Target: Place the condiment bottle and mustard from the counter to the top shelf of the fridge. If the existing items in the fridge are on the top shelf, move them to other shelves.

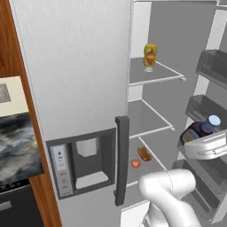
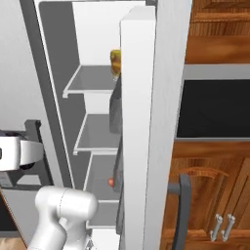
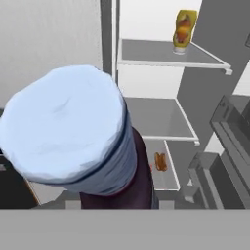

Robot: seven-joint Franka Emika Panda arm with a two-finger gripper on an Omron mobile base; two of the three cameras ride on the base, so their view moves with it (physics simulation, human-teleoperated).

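Observation:
The condiment bottle (image 1: 205,127) is dark purple with a pale blue cap. My gripper (image 1: 205,146) is shut on it, holding it in front of the open fridge, right of the shelves and close to the door bins. In the hand view its cap (image 3: 63,129) looms large and hides my fingertips. The yellow mustard (image 1: 150,56) stands upright on the top shelf (image 1: 153,76), toward the back; it also shows in the hand view (image 3: 183,30) and partly in the right base view (image 2: 115,61).
The middle shelf (image 1: 146,117) is bare. A sausage (image 1: 143,154) and a small red item (image 1: 135,163) lie on the lower shelf. The closed left door has a dispenser (image 1: 84,164) and dark handle (image 1: 121,159). Door bins (image 1: 213,66) line the open right door (image 2: 139,122).

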